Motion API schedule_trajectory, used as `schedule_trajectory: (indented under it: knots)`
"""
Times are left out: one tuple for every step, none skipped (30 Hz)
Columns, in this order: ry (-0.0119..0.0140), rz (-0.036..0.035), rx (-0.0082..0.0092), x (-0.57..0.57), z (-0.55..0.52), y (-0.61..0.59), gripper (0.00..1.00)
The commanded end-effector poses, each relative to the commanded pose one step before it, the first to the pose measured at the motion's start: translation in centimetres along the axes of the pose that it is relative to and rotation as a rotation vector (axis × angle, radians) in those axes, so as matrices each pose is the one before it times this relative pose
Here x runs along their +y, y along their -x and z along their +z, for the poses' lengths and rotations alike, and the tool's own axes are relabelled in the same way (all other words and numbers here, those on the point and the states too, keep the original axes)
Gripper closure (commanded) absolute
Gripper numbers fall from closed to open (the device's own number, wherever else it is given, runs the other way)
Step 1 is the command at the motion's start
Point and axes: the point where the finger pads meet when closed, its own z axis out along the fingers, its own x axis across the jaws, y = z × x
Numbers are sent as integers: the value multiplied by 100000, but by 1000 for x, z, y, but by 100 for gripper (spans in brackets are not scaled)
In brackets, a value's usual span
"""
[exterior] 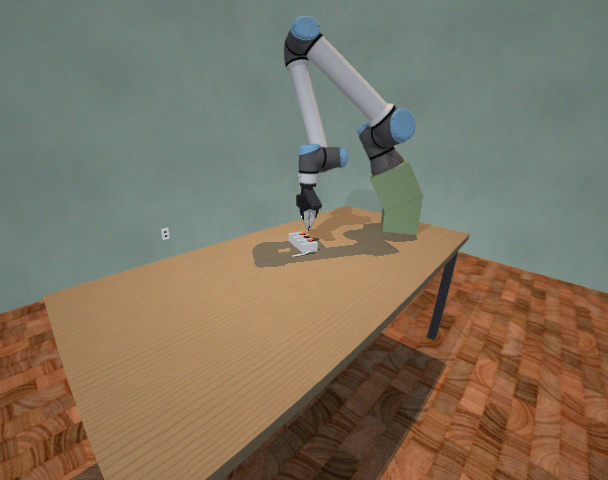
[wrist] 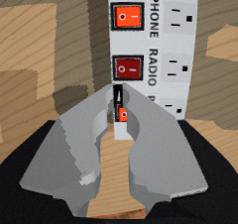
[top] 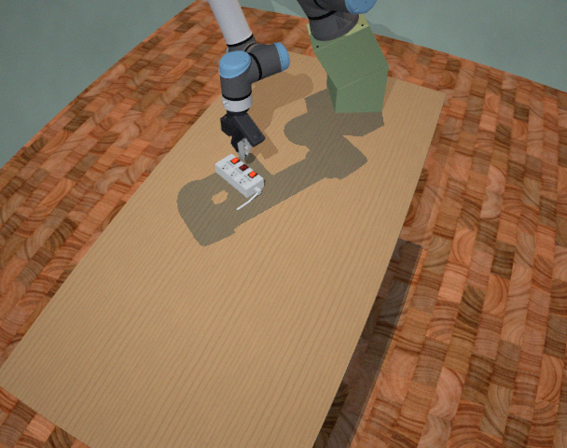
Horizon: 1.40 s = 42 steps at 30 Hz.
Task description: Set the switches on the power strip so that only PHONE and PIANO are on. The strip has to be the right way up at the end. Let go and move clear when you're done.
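Note:
The white power strip (top: 239, 175) lies face up on the table, with a short cable stub (top: 248, 200) at its near end. It also shows in the exterior view (exterior: 302, 241). In the wrist view the PHONE switch (wrist: 127, 17) glows bright orange. The RADIO switch (wrist: 127, 67) is dark red. The third switch (wrist: 120, 113) is mostly hidden behind my fingers, and a bright orange part of it shows; its label is covered. My gripper (top: 243, 155) is shut and empty, pointing straight down. Its tips (wrist: 117, 88) are just over the strip between the RADIO switch and the third switch.
The green robot base block (top: 353, 67) stands at the far end of the table. The arm's shadow falls around the strip. The table edge (top: 385, 270) runs along the right side, with wooden floor beyond.

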Motion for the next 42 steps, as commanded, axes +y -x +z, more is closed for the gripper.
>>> schedule_trajectory:
  knots:
    - [-11,3,28,-5,-919,-31,100]
    - [0,0,0,0,-74,0,100]
    - [0,0,0,0,0,0,100]
    - [0,0,0,0,0,0,100]
    - [0,0,0,0,-42,0,100]
    - [0,0,0,0,-17,0,100]
    - [0,0,0,0,-3,0,100]
    - [0,0,0,0,0,0,100]
    - [0,0,0,0,0,0,100]
    - [0,0,0,0,0,0,100]
    - [0,0,0,0,0,0,100]
    - [0,0,0,0,0,0,100]
    - [0,0,0,0,0,0,100]
    - [0,0,0,0,0,0,100]
    - [0,0,0,0,0,0,100]
    - [0,0,0,0,0,0,100]
    - [0,0,0,0,0,0,100]
    - [0,0,0,0,0,0,100]
    - [0,0,0,0,0,0,100]
    - [0,0,0,0,0,0,100]
    - [0,0,0,0,0,0,100]
    - [0,0,0,0,0,0,100]
    - [0,0,0,0,0,0,100]
    - [0,0,0,0,0,0,100]
    - [0,0,0,0,-2,0,0]
    - [0,0,0,0,-15,0,0]
    - [0,0,0,0,-39,0,0]
    - [0,0,0,0,-72,0,0]
    - [0,0,0,0,-111,0,0]
    - [0,0,0,0,-156,0,0]
    - [0,0,0,0,-202,0,0]
    - [0,0,0,0,-250,0,0]
    - [0,0,0,0,-298,0,0]
    - [0,0,0,0,-344,1,0]
    - [0,0,0,0,-387,0,0]
    - [0,0,0,0,-426,0,0]
    - [0,0,0,0,0,0,0]
    - [0,0,0,0,0,0,0]
    - [0,0,0,0,-461,0,0]
    - [0,0,0,0,-490,0,0]
    - [0,0,0,0,-513,0,0]
    - [0,0,0,0,-529,0,0]
